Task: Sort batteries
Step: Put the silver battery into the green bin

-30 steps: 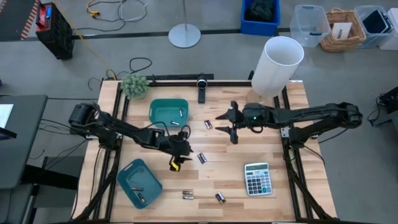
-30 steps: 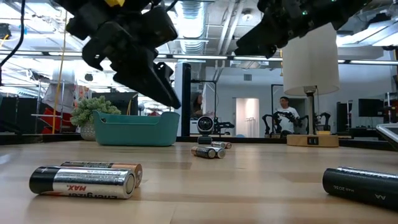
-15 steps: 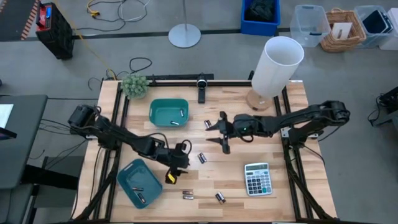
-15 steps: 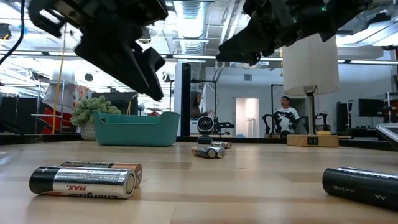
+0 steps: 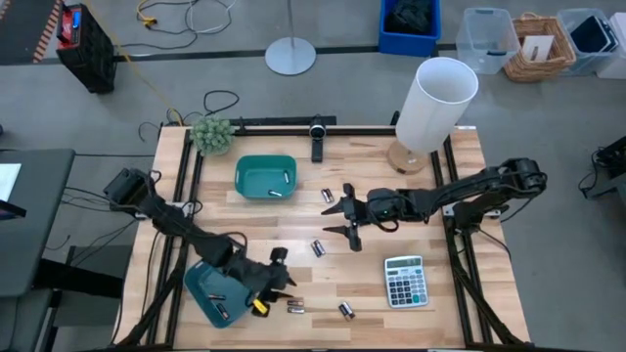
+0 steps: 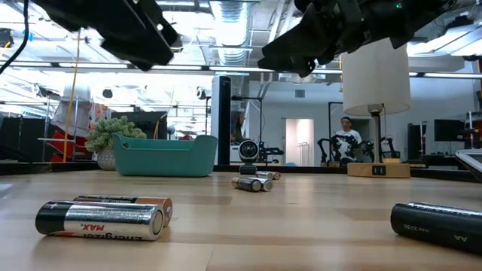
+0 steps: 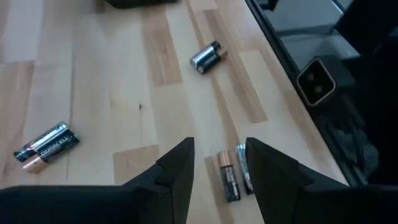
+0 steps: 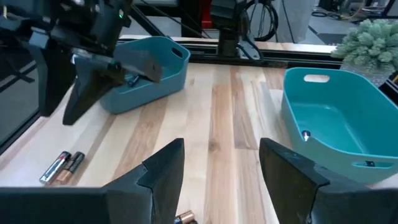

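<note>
Small dark and silvery batteries lie flat on the wooden table: a pair (image 5: 295, 306) near the near edge, another pair to its right, a pair (image 5: 318, 248) mid-table and a pair (image 5: 328, 196) farther back. In the low view the two near pairs lie close. My left gripper (image 5: 277, 284) is open and hovers above the left near pair (image 7: 231, 182), beside the near teal bin (image 5: 207, 284). My right gripper (image 5: 337, 217) is open and hovers between the two mid-table pairs.
A far teal bin (image 5: 264, 176) and the near bin each hold a battery or two. A grey calculator (image 5: 405, 281) lies near the right front. A small plant (image 5: 211, 134), a white lamp (image 5: 435, 103) and a camera (image 5: 317, 130) stand along the far edge.
My left gripper has moved toward the table's near edge, from mid-table to just above the near pair of batteries beside the near bin. My right gripper has moved toward the table's left and a little nearer, still open. The batteries have not moved.
</note>
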Controlling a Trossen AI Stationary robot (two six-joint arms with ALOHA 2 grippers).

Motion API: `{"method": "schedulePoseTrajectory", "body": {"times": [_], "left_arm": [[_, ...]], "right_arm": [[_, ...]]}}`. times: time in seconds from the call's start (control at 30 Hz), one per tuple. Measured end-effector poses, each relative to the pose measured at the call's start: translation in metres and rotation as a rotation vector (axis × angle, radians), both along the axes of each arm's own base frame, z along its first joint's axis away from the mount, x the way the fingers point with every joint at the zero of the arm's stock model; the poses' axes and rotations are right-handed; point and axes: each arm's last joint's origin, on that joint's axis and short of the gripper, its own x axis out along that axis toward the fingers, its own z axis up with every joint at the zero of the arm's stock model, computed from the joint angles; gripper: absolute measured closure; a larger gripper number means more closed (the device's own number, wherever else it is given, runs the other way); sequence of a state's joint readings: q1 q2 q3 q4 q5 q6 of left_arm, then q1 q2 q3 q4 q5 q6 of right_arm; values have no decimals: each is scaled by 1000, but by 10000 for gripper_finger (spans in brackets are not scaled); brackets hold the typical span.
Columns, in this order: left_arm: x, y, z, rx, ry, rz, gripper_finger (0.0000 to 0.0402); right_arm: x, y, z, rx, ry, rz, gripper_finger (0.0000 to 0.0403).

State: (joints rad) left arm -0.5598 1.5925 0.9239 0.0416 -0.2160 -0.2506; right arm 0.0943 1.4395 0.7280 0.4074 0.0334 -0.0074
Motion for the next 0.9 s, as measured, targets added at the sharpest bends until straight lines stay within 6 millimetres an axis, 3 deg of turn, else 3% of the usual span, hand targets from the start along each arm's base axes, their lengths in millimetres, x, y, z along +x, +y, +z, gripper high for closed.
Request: {"method": "schedulePoseTrajectory", "body": {"times": [0.33,0.67,0.9], "left_arm": [[-9,-29,-2,-64,-71,48,261],[24,-63,-17,-7,80,-12,260],[24,-63,-16,5,153,6,261]], "right_arm": [[0,9,0,1,-4,27,180],[0,12,0,7,-12,33,180],[-1,17,1,8,-17,47,180]]}}
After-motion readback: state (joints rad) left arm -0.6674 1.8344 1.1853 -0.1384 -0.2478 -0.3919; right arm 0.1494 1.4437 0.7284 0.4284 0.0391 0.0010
